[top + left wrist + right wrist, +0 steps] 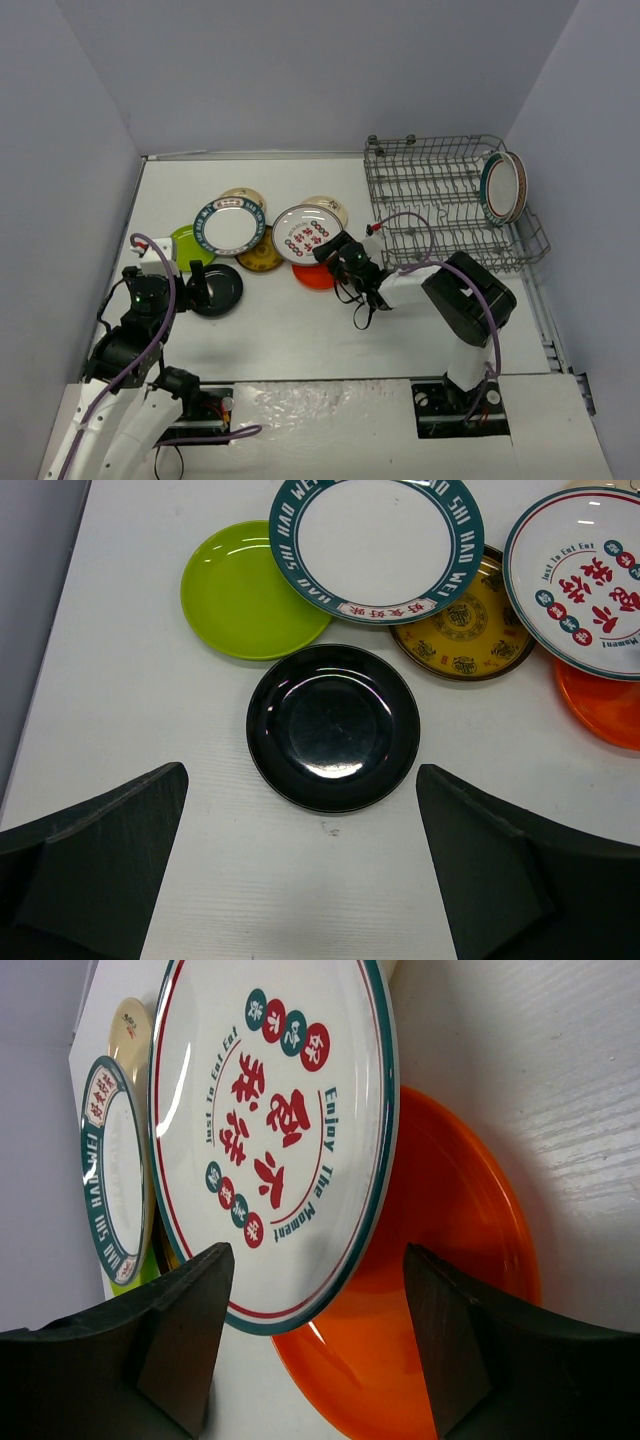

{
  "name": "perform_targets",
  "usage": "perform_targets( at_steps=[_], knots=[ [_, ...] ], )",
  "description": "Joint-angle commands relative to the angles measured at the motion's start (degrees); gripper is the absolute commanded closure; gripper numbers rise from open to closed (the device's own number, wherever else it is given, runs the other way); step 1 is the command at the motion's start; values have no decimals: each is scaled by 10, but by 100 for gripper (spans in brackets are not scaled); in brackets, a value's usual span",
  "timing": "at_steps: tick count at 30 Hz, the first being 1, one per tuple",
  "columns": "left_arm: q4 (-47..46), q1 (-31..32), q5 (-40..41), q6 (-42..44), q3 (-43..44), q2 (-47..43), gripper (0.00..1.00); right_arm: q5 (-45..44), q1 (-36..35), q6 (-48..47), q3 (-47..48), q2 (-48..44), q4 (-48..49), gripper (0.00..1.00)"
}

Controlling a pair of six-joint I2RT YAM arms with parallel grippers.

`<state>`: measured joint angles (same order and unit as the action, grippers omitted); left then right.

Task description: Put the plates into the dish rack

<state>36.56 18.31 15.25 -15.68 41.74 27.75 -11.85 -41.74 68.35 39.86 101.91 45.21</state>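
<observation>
The grey wire dish rack (pixel 440 200) stands at the back right with a few rimmed plates (pixel 503 187) upright at its right end. Loose plates lie mid-table: black (pixel 215 290), lime-green (pixel 188 243), white with green rim (pixel 230 227), brown (pixel 262 258), white with red pattern (pixel 305 234), orange (pixel 316 277). My left gripper (pixel 193 287) is open and empty just short of the black plate (pixel 333 727). My right gripper (pixel 318 1250) is open, its jaws either side of the red-patterned plate's (pixel 270 1110) edge, which overlaps the orange plate (pixel 440 1290).
Two cream plates (pixel 243 197) (pixel 328 207) peek out behind the stack. Grey walls close in the table on the left, back and right. The rack's left part stands with bare tines (pixel 400 190).
</observation>
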Motion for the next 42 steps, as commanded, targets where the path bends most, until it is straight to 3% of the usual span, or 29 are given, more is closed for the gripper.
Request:
perform_targets(
  at_steps=[1, 9, 21, 33, 40, 42],
  knots=[
    [-30, 0, 4, -4, 25, 10, 3, -38, -4, 19, 29, 19, 66, 37],
    [-31, 0, 5, -5, 25, 10, 3, -56, -4, 20, 58, 57, 89, 52],
    [-31, 0, 4, -6, 25, 13, 3, -86, -4, 8, 58, 39, 118, 98],
    [-32, -1, 3, -5, 25, 14, 3, -110, -1, -68, 60, -113, 59, 100],
    [-31, -1, 3, -5, 25, 16, 3, -102, 49, -312, 182, -243, -194, 100],
    [-31, -1, 2, -5, 26, 16, 3, -102, 99, -391, 209, -273, -272, 100]
  ],
)
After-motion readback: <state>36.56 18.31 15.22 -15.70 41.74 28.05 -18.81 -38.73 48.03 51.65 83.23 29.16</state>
